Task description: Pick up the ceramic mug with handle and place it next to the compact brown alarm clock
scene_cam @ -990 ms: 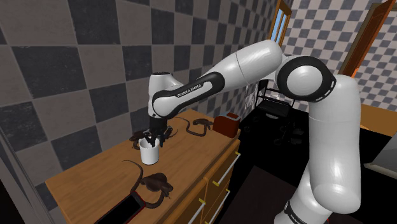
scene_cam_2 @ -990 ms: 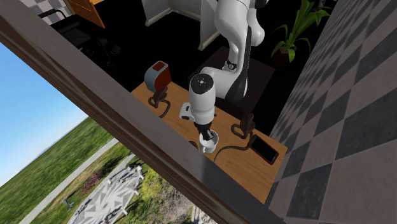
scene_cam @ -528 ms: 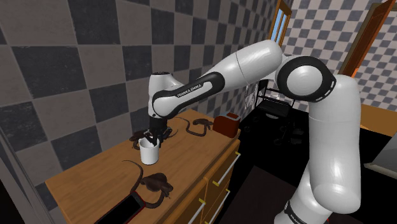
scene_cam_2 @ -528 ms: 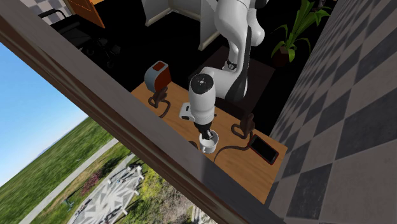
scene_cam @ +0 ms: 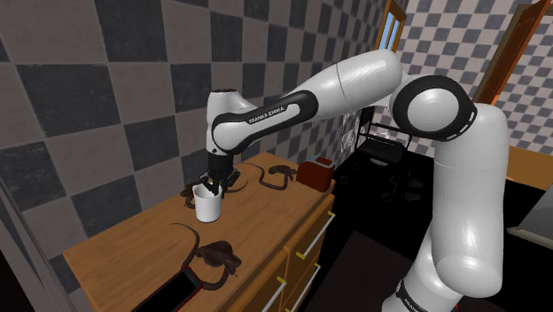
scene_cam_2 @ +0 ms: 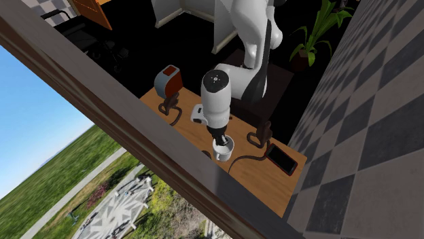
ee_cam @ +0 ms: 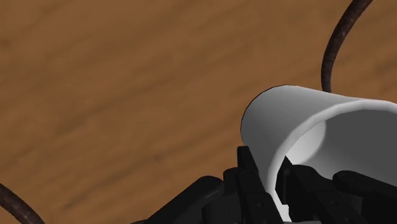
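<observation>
In the shoulder view the black gripper [scene_cam: 211, 187] points straight down into the white mug [scene_cam: 208, 207], which is upright on or just above the wooden dresser top [scene_cam: 266, 223], near its wall-side edge; I cannot tell whether its base is off the wood. The reddish-brown alarm clock [scene_cam: 314, 172] stands well apart, towards that view's right, with a dark looped cord [scene_cam: 275, 175] lying between it and the mug. In the second exterior view the arm hangs over the mug by the window-side edge of the dresser, the clock sits at the far corner towards that view's upper left, and a dark phone [scene_cam_2: 282, 160] lies at the opposite end. In the wrist view the fingers [ee_cam: 251, 181] are clenched on the mug's wall, one outside and one inside the rim, so the gripper is grasping the mug. By my reading the grasp is made, and what is left is the greater part: lifting clear, carrying the mug past the cord, and setting it down upright beside the clock.
</observation>
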Motion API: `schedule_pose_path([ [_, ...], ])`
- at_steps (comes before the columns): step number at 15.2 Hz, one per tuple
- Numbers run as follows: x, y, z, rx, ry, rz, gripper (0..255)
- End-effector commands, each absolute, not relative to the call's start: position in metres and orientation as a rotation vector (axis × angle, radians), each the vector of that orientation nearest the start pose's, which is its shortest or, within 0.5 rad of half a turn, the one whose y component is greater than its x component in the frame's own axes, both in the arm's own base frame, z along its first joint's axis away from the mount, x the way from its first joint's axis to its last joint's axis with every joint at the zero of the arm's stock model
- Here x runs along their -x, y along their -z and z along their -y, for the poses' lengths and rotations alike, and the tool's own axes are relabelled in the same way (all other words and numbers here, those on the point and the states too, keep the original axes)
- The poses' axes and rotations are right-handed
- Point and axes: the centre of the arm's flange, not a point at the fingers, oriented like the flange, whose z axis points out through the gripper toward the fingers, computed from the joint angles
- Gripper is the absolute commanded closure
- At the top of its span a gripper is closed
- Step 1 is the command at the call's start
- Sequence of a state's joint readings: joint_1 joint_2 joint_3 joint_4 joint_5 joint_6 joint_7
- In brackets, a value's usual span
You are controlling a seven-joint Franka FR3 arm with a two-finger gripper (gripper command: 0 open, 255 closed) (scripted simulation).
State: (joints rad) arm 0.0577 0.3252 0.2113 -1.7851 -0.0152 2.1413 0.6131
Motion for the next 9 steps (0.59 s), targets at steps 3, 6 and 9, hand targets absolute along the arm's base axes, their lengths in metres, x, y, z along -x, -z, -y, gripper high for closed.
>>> schedule_pose_path([
  [3,-0.622,-0.401,-0.161,3.030,0.018,-0.533,255],
  [6,-0.622,-0.417,-0.161,3.030,0.018,-0.533,255],
  [9,-0.622,-0.433,-0.161,3.030,0.018,-0.533,255],
])
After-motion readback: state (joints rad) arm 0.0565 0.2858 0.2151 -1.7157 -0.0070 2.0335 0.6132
